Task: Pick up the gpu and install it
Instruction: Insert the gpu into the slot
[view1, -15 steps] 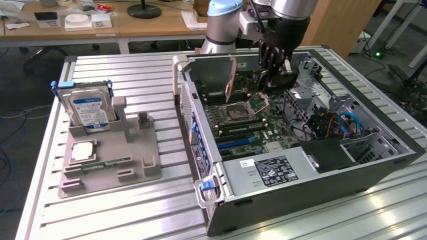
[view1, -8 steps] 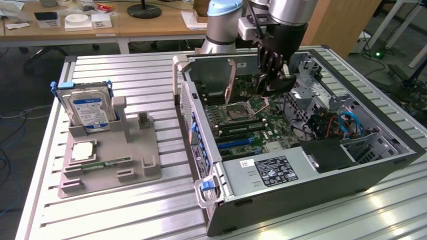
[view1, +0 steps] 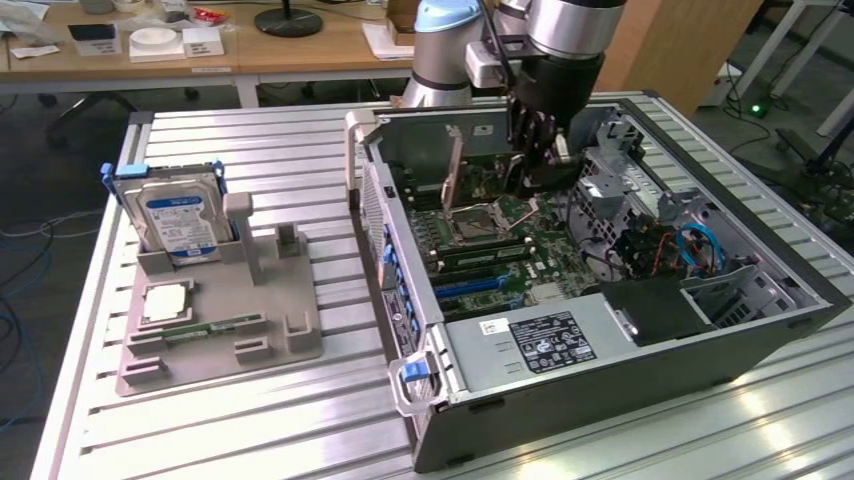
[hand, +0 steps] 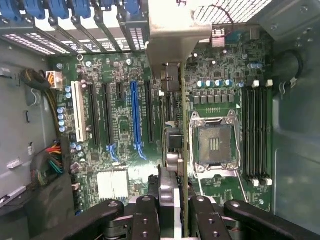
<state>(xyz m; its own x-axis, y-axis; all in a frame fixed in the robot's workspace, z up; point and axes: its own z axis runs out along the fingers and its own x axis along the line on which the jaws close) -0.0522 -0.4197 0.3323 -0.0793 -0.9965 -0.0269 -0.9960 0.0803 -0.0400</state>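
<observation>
Your hand (hand: 172, 216) is clamped on the gpu (hand: 171, 50); any tilt could jam its edge against the motherboard (hand: 120, 145) instead of seating

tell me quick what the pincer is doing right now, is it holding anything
Pincer: closed on the gpu, which it holds edge-on over the motherboard.
</observation>
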